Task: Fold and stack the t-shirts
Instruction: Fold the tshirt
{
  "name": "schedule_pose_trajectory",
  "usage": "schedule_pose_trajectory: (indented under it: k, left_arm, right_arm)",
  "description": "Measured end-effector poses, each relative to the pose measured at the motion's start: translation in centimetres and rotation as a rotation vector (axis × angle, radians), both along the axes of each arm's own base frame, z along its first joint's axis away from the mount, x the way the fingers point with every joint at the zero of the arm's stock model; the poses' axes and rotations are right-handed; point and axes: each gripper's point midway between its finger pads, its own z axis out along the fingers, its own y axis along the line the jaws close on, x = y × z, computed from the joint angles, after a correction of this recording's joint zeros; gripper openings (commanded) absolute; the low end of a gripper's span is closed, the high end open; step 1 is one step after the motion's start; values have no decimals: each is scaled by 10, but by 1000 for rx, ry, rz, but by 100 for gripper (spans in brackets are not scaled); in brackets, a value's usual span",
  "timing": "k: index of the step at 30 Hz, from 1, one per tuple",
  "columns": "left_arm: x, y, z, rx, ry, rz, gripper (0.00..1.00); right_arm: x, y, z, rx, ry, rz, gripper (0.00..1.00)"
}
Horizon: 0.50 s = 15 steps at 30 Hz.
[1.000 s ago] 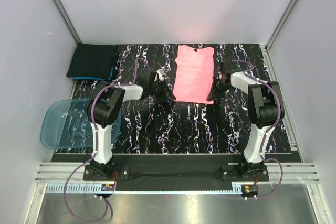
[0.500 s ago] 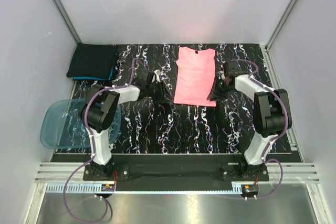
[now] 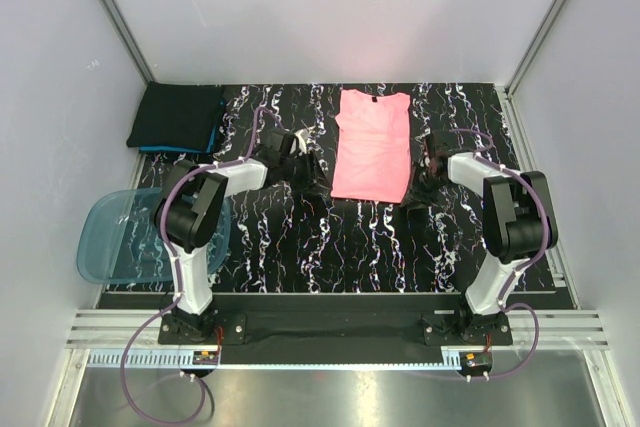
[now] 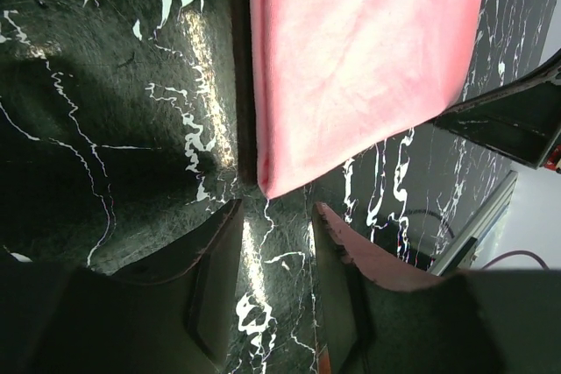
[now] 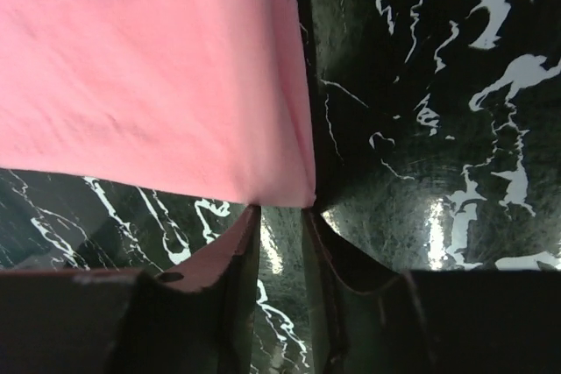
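Left wrist: left tool point(image 4: 276, 209) is standing open, empty (by pink t-shirt's point(image 4: 351, 59) corner).
Right wrist: right tool point(image 5: 280, 213) is gaping slightly, empty.

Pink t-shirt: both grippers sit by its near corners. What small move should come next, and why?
Probably ease both arms forward over the near hem corners and close on them. The left gripper and right gripper stand open, each with a corner of the pink t-shirt just past its fingertips and no cloth between them yet. The shirt lies flat.
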Motion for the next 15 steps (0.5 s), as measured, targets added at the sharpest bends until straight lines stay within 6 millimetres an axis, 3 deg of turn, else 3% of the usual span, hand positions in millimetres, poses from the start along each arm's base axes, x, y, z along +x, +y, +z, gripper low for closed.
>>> schedule_pose_trajectory:
  k: [4,15]
  left_arm:
    - [0,0,-1,4,-4,-6,46]
    - [1,-4,-8,-7,15,-26,50]
  right_arm:
    - [-1,0,0,9,-2,-7,34]
    - [4,-5,22,16,-54,-38,56]
